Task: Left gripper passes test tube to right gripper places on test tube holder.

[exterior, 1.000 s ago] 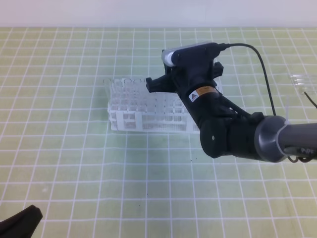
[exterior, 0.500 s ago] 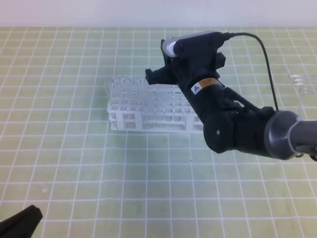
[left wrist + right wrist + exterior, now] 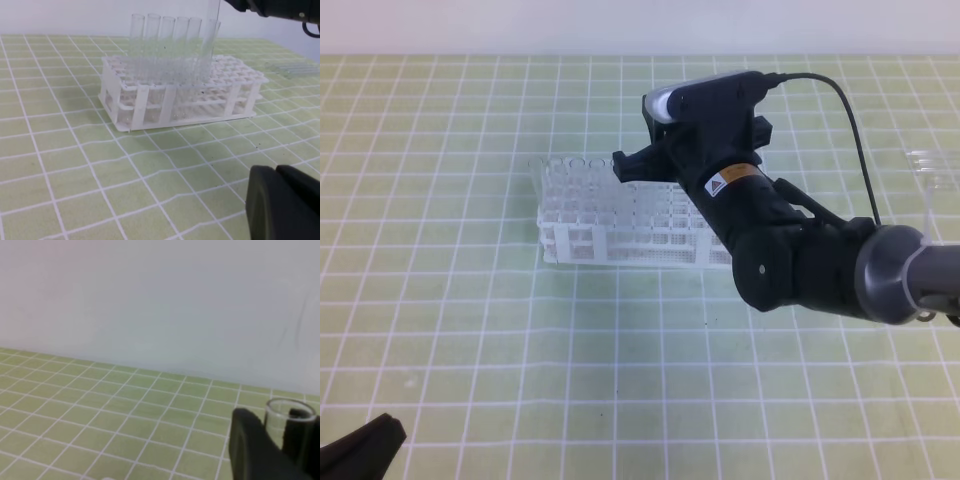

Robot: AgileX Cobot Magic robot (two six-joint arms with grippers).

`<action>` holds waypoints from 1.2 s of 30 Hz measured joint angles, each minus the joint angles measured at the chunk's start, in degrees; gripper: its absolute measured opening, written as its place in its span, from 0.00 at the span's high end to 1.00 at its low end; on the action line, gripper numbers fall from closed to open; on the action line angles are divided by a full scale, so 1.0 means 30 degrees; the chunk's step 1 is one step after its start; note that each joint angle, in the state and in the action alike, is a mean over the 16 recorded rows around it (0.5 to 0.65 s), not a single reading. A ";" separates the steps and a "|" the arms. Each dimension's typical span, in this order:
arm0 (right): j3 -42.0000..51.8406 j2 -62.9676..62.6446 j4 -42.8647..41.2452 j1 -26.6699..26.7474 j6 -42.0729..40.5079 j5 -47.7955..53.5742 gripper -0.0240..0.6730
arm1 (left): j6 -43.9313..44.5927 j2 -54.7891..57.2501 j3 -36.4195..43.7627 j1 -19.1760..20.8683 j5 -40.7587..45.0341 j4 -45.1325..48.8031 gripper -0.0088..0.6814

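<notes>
- Glass is the matter in hand: the tube (image 3: pixel 290 422) sits between the fingers (image 3: pixel 252 447) of the right end effector (image 3: pixel 645 160), which is clamped on it near its open mouth, as the right wrist view shows.
- Judged from its look, the tube is light, stiff, smooth and brittle. A hold near the rim, as here, leaves the long body free to go down a hole, but a slick wall could slip or swing if squeezed too gently, and crack if squeezed too hard or knocked sideways.
- In the left wrist view the tube hangs upright over the far right part of the rack (image 3: pixel 150 97), just right of a row of tubes (image 3: pixel 165 45) already standing there. Whether its round end is in a hole yet, I cannot tell.
- Left end effector (image 3: pixel 285 205) is shut and empty, low over the worktop (image 3: pixel 470 330), well apart from the rack on the near side.
- Some clear pieces (image 3: pixel 932 168) lie far right.
</notes>
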 joint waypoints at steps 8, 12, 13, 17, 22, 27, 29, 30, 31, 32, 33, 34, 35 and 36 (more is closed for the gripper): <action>0.0051 0.0260 0.0033 0.0000 0.0020 0.0038 0.82 | 0.0000 -0.0018 -0.0041 -0.0003 0.0034 -0.0005 0.99; 0.0055 0.0384 0.0061 0.0000 0.0039 0.0045 0.82 | 0.0000 -0.0027 -0.0061 -0.0005 0.0051 -0.0007 0.99; 0.0056 0.0410 0.0068 0.0000 0.0043 0.0050 0.82 | 0.0000 -0.0027 -0.0061 -0.0005 0.0051 -0.0007 0.99; 0.0060 0.0471 0.0095 0.0000 0.0053 0.0101 0.82 | 0.0000 -0.0017 -0.0020 -0.0003 0.0017 -0.0002 0.99; 0.0061 0.0479 0.0110 0.0000 0.0090 -0.0024 0.82 | 0.0000 0.0003 0.0020 0.0000 -0.0017 0.0002 0.99; 0.0061 0.0539 0.0122 0.0000 0.0148 -0.0278 0.82 | 0.0000 0.0003 0.0020 0.0000 -0.0017 0.0002 0.99; 0.0061 0.0571 0.0104 -0.0002 0.0197 -0.0393 0.82 | 0.0000 0.0003 0.0020 0.0000 -0.0017 0.0002 0.99; 0.0061 0.0596 0.0086 -0.0003 0.0222 -0.0455 0.82 | 0.0000 0.0003 0.0020 0.0000 -0.0017 0.0002 0.99; 0.0061 0.0623 0.0065 -0.0004 0.0247 -0.0518 0.82 | 0.0000 0.0003 0.0020 0.0000 -0.0017 0.0002 0.99; 0.0061 0.0655 0.0044 -0.0005 0.0274 -0.0585 0.82 | 0.0000 0.0003 0.0020 0.0000 -0.0017 0.0002 0.99; 0.0063 0.0691 0.0021 -0.0006 0.0303 -0.0653 0.82 | 0.0000 0.0003 0.0020 0.0000 -0.0017 0.0002 0.99; 0.0075 0.0726 -0.0001 -0.0007 0.0331 -0.0732 0.82 | 0.0000 0.0003 0.0020 0.0000 -0.0017 0.0002 0.99; 0.0101 0.0762 -0.0026 -0.0008 0.0359 -0.0835 0.82 | 0.0000 0.0012 0.0041 0.0002 -0.0034 0.0005 0.99; 0.0138 0.0794 -0.0052 -0.0009 0.0390 -0.0952 0.82 | 0.0000 0.0012 0.0041 0.0002 -0.0034 0.0005 0.99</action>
